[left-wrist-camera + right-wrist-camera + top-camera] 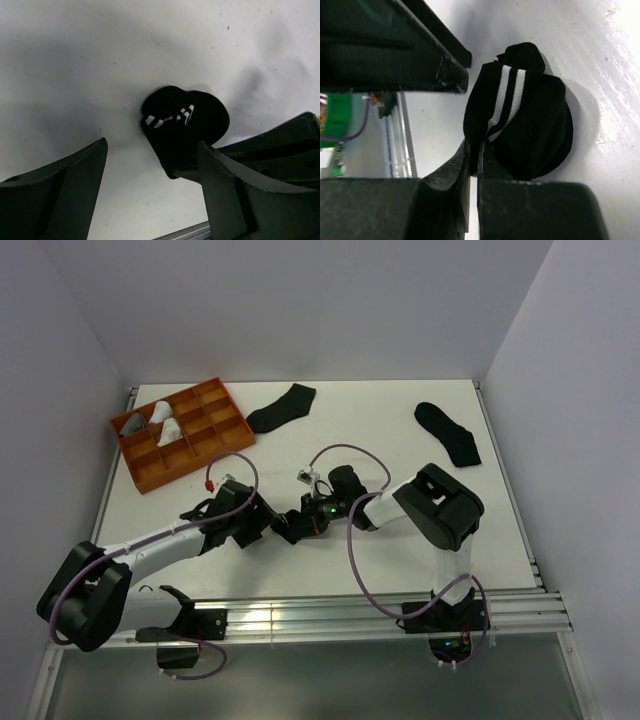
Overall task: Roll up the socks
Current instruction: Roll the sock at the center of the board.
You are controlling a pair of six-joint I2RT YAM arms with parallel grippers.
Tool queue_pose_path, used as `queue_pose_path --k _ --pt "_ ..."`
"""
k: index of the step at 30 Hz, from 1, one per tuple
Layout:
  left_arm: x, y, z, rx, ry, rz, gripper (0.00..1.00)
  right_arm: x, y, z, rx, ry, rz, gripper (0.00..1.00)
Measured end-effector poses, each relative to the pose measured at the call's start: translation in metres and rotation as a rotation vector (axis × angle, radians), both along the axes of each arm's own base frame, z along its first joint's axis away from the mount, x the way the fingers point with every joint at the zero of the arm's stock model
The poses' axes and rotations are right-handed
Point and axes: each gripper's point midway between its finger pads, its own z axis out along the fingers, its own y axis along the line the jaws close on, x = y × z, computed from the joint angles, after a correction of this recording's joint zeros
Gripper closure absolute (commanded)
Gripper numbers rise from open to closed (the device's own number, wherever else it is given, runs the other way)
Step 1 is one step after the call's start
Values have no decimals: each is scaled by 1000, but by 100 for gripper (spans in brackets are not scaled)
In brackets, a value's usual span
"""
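Desk (380, 420): white, walled by plain panels on three sides; both arm bases are bolted at the near edge.
Rolled sock (530, 125): black with white stripes, bundled into a round lump. It is laid on the desk towards the near middle, between the two pincers.
Left pincer (151, 150): spread wide, nothing held. Its fingers (75, 190) are set either side of the rolled sock; the left one is clear of it, while contact on the other side cannot be told.
Right pincer (474, 152): pressed together. The tips are set against the edge of the rolled sock; whether cloth is nipped between them cannot be told.
Arms: both are reached inward, and the wrists are brought nose to nose over the near middle of the desk.
Centre sock (283, 408): black, laid flat and unrolled at the far side, just right of the tray.
Right-hand sock (448, 433): black, laid flat and unrolled at the far right, well apart from the centre sock.
Tray (127, 456): orange, divided into compartments, placed far left and skewed to the desk edge.
Tray socks (161, 412): three light rolls are seen, one grey and two white, in neighbouring compartments at the tray's far-left end.
Cables (352, 540): purple, looped from each arm over the desk.
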Motion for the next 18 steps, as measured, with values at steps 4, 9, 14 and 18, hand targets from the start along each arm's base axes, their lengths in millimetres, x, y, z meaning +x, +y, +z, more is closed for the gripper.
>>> queue_pose_path --k 4,9,14,18 --pt "2 -10 -5 -19 2 -10 26 -1 -1 -1 28 51 13 100" --pt "12 -22 -7 -38 -5 -14 37 -5 -2 -1 38 76 31 100" --pt "16 -24 -14 -13 17 -2 56 -6 -2 -2 36 81 34 100" --pt "14 -20 -20 41 45 5 75 -7 -3 -2 32 85 33 99"
